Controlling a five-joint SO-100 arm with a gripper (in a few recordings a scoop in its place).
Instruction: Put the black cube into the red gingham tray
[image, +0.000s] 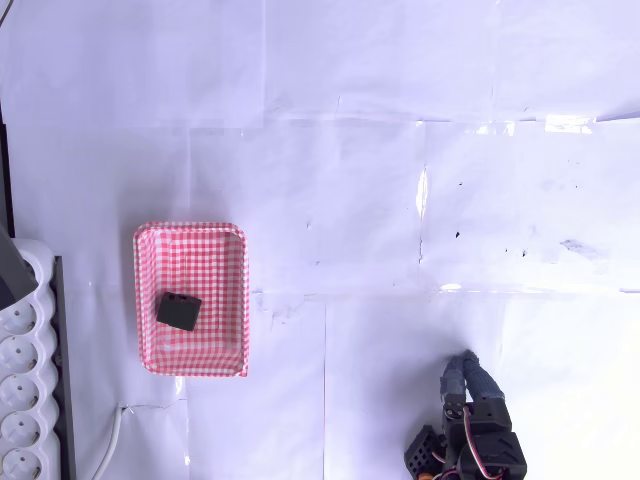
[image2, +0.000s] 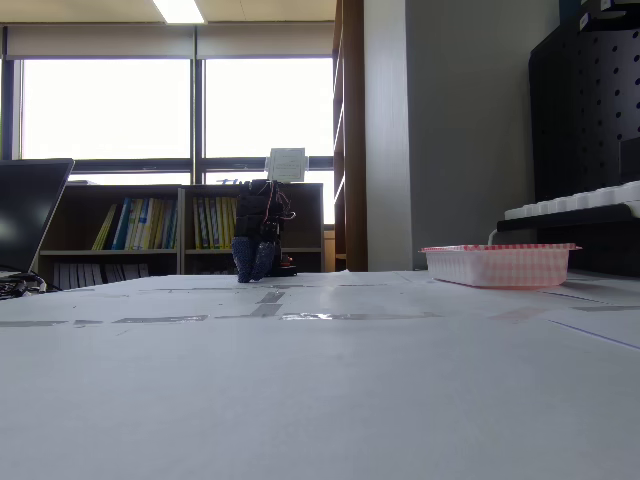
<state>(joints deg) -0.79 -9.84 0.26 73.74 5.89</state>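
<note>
From above, the black cube (image: 179, 310) sits inside the red checked tray (image: 191, 238), and the gripper (image: 462, 365) is far off with nothing in it, fingers close together. From the side, the tray (image2: 498, 264) rests on the table (image2: 320, 400); I think the job is done, so nothing more is needed.

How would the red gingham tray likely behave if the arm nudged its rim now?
The red gingham tray looks thin-walled and shallow, so it is probably light and would slide on the smooth white table. Its low, wide shape makes tipping unlikely. The black cube lying inside might shift slightly.
</note>
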